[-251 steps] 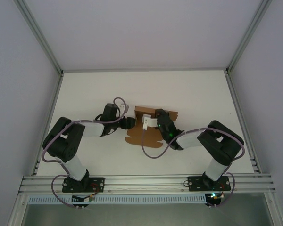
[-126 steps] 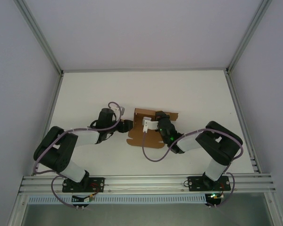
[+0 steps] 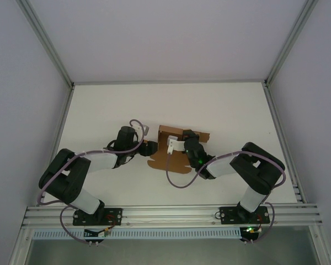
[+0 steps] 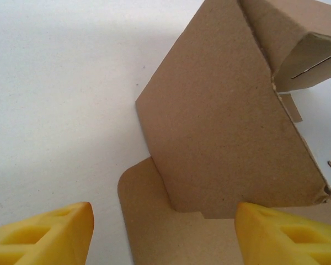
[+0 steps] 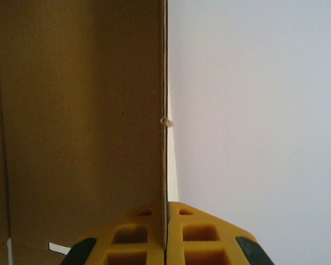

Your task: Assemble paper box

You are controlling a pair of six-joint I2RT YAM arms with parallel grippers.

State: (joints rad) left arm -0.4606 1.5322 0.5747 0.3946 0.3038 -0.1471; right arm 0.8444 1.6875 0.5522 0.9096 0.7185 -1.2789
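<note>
**Cardboard pinched edge-on, one claw gaping**

The brown cardboard box [image 3: 168, 156] lies partly folded near the middle of the matte white counter [image 3: 220, 110], between the two arms. Its surface is plain, fibrous and finely speckled. In the left wrist view one broad panel slopes up from a round-cornered flap that lies flat. A folded end wall behind it carries a thin cut slot. From overhead, the near edge of the die-cut outline is scalloped into tabs.

The right claw [image 5: 166, 221] is closed tight on an upright panel of the box. The thin raw edge of the board runs straight up between its yellow moulded fingers [image 5: 127, 237], which have recessed pockets. The left claw [image 4: 163, 212] gapes wide at the box's left side and grips nothing. Its wedge-shaped yellow fingertips [image 4: 49, 232] sit to either side of the sloping panel's lower edge. Whether the right one touches the board cannot be told.
</note>
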